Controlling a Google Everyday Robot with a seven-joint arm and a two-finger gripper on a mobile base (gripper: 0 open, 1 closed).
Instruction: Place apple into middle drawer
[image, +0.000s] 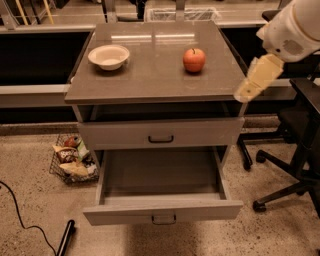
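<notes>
The red-orange apple (194, 60) stands on the cabinet top (150, 80), right of centre. The middle drawer (160, 175) is pulled out wide below, its plain box interior bare, with a small handle (164, 218) at front centre. My gripper (254, 82), with beige fingers on a white arm (295, 27), hangs in the air at the right edge of the cabinet top. It is to the right of the apple and a little nearer than it, apart from it, and it holds nothing that I can see.
A white bowl (109, 56) sits on the top's left side. The upper drawer front with the black handle (161, 139) is shut. A wire basket of snack packets (70, 159) lies on the floor at left. A black office chair (295, 150) stands at right. A cable (20, 215) runs across the floor.
</notes>
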